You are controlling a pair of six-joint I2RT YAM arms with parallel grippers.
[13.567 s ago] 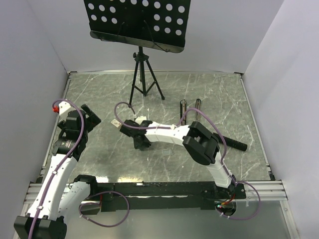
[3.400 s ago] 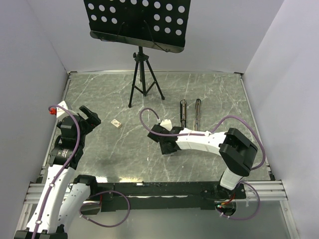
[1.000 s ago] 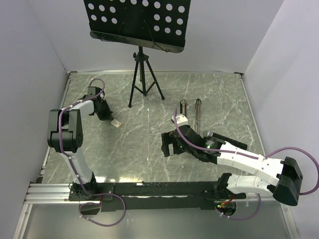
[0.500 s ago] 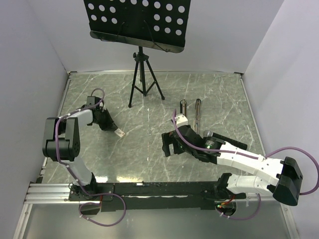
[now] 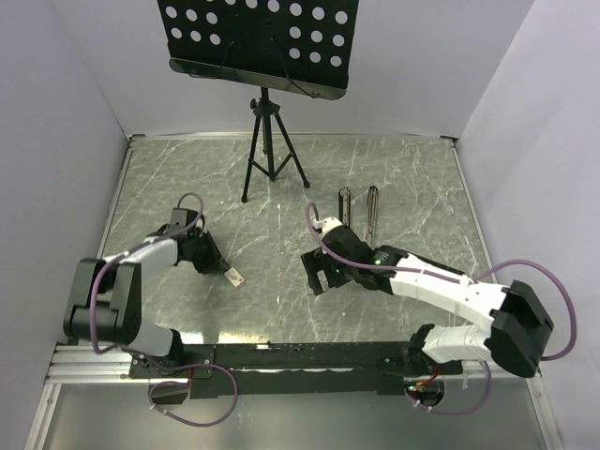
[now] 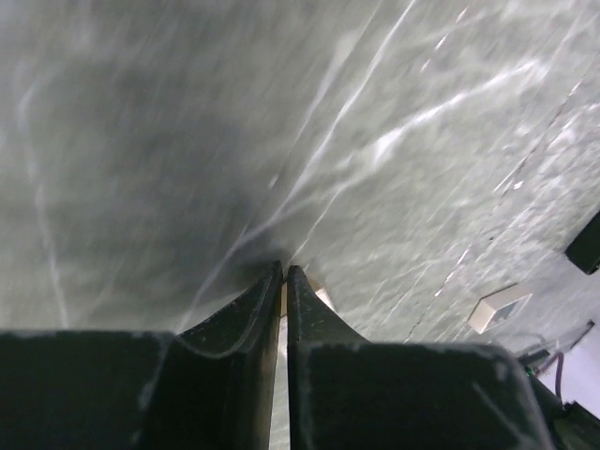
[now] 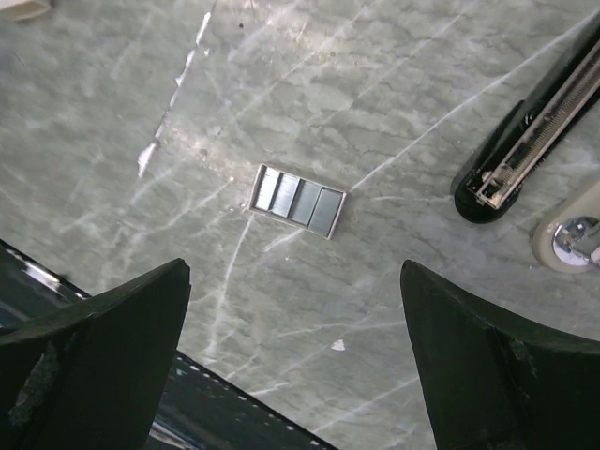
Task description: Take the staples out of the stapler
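The staples (image 7: 298, 201), a small whitish-silver rectangular block, lie flat on the marble table just beyond my right gripper (image 7: 295, 272), which is open and empty with its fingers wide apart above the table. In the top view the right gripper (image 5: 317, 275) hides them. The stapler lies open as two slim dark bars (image 5: 344, 206) behind the right gripper; one black end with its metal channel shows in the right wrist view (image 7: 525, 141). My left gripper (image 5: 217, 264) (image 6: 283, 270) is low on the table and shut on a thin pale tan piece (image 5: 235, 277) (image 6: 317, 294).
A black music stand (image 5: 253, 37) on a tripod (image 5: 269, 159) stands at the back centre. White walls enclose the table on three sides. A black rail (image 5: 281, 354) runs along the near edge. Another small pale block (image 6: 502, 307) lies farther off in the left wrist view.
My left gripper has moved from the back left toward the near centre, and the pale piece has travelled with it. My right gripper has shifted slightly back and opened.
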